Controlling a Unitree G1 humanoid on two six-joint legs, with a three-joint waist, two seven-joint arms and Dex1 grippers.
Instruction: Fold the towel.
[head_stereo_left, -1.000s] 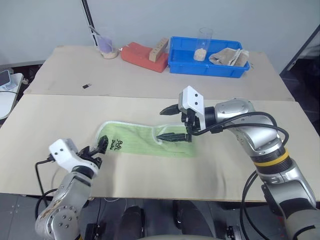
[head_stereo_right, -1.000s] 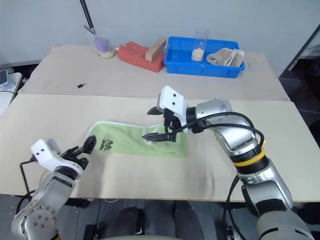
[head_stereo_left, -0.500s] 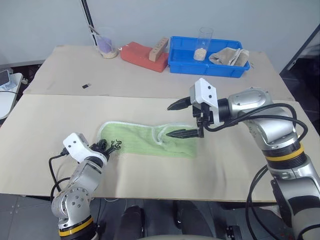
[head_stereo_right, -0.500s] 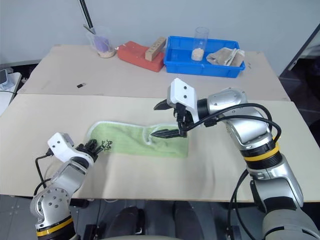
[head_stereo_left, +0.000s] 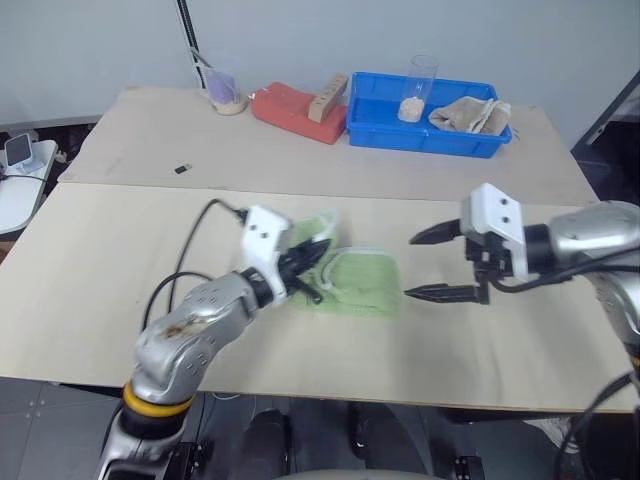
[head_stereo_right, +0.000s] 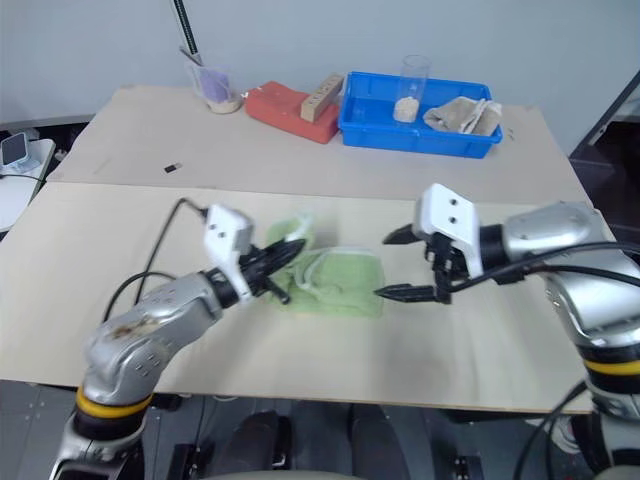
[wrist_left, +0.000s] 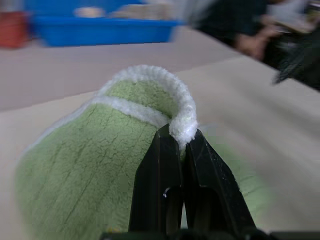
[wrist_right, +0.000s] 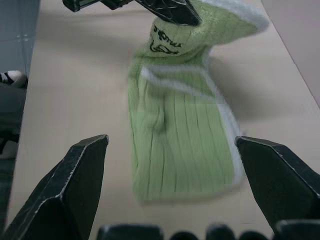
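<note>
Left claw (wrist_left: 180, 145) pinches the towel's (head_stereo_left: 365, 285) lifted white edge; right claw (head_stereo_left: 425, 265) gapes wide, empty, beside it.

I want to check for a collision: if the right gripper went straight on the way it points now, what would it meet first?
Probably the towel. The right gripper, open, points at its near end, with bare table between. Beyond that is the left gripper, shut on the lifted end. Depth is uncertain.

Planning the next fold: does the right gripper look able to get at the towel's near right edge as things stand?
Probably yes: the right gripper is open, just beside the towel, with bare table between.
</note>
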